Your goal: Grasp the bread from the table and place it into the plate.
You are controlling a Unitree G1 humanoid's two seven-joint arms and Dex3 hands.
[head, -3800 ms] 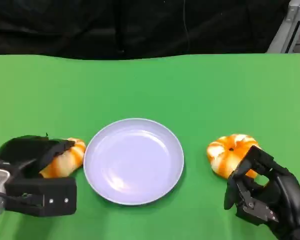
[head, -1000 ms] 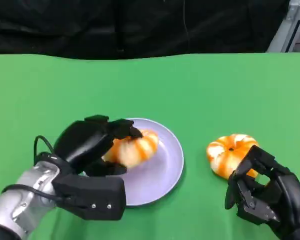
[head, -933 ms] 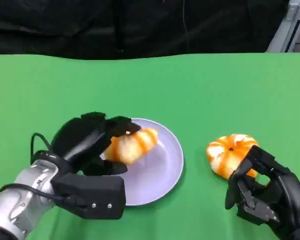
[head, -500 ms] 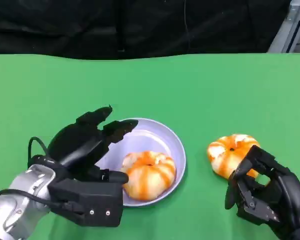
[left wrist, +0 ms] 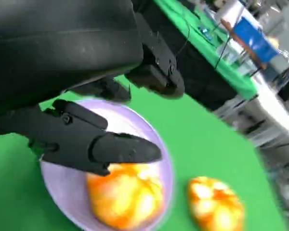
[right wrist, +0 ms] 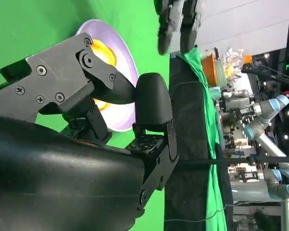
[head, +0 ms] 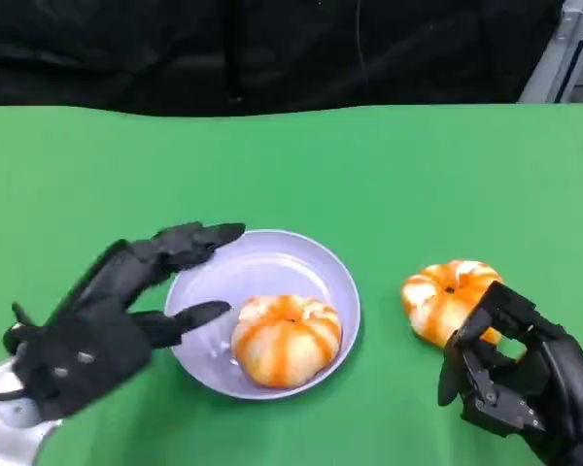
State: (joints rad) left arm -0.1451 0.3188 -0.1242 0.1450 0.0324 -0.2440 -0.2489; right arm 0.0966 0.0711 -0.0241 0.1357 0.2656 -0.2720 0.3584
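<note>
We see one bread lying in the plate, toward its near right part, resting free of both hands. The left wrist view shows the same bread in the plate, blurred, with the left hand's fingers stretched above it and apart from it. A second bread lies on the green desk to the right of the plate, apart from it; the left wrist view also shows this bread beside the plate.

Our left hand hangs at the plate's left rim, fingers spread wide and holding nothing. Our right hand sits just near the second bread, with its fingers curled in; from the head view its fingertips look close to or touching the bread's near edge, and we cannot tell which, nor whether it grips anything. The right wrist view gives the plate with a patch of the bread behind the right hand's own fingers, and a cluttered room beyond the desk's black drape.
</note>
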